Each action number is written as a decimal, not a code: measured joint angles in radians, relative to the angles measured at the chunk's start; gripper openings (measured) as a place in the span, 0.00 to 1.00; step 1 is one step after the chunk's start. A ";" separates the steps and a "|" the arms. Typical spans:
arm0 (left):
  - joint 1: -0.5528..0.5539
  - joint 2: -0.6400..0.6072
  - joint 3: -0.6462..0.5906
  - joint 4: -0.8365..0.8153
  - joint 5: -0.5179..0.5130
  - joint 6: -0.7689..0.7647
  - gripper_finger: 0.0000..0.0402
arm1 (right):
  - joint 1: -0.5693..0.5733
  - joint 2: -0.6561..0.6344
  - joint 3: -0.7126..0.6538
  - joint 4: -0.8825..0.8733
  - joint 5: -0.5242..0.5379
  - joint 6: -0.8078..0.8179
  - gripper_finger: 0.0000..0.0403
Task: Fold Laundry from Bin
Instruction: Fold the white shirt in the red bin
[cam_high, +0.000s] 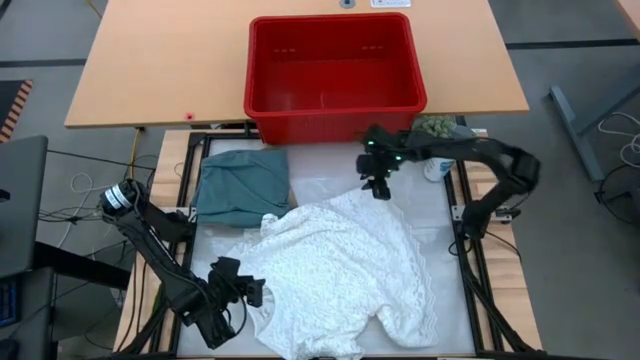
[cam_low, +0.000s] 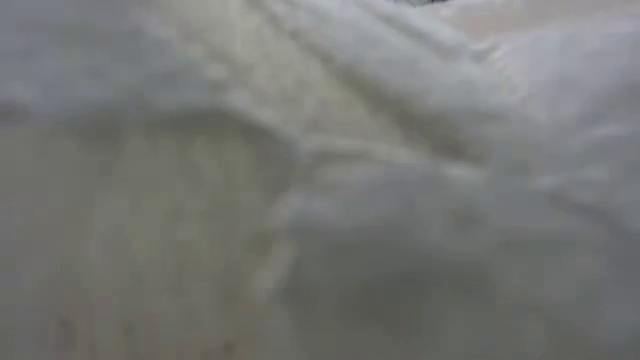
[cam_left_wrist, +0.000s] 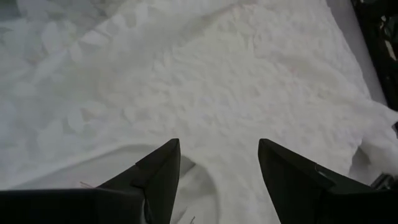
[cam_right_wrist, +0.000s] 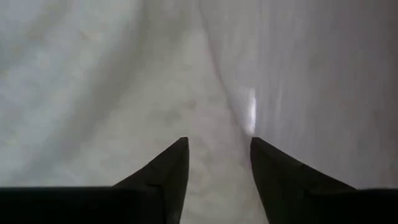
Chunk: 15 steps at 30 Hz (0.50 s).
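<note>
White shirt (cam_high: 340, 270) lay spread flat between both grippers. Left gripper (cam_left_wrist: 217, 180) open over its neckline, holding nothing; right gripper (cam_right_wrist: 217, 174) open, empty, at far edge. Thin, limp, snaggy lace: pinch corners.

High view: overhead, angled down, whole table. Low view: tabletop level, pressed against white garment (cam_low: 320, 180). Both wrist views: close above same garment (cam_left_wrist: 249, 81), also centre-frame overhead (cam_high: 340, 265).
</note>
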 joint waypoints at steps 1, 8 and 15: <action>0.000 0.000 0.000 0.009 0.005 0.014 0.51 | -0.001 0.037 0.025 -0.025 0.022 -0.034 0.49; 0.000 0.000 0.000 0.019 0.045 0.055 0.51 | 0.026 0.258 0.155 -0.093 0.196 -0.183 0.58; 0.000 0.000 0.000 0.020 0.045 0.074 0.51 | 0.054 0.351 0.194 -0.126 0.209 -0.191 0.58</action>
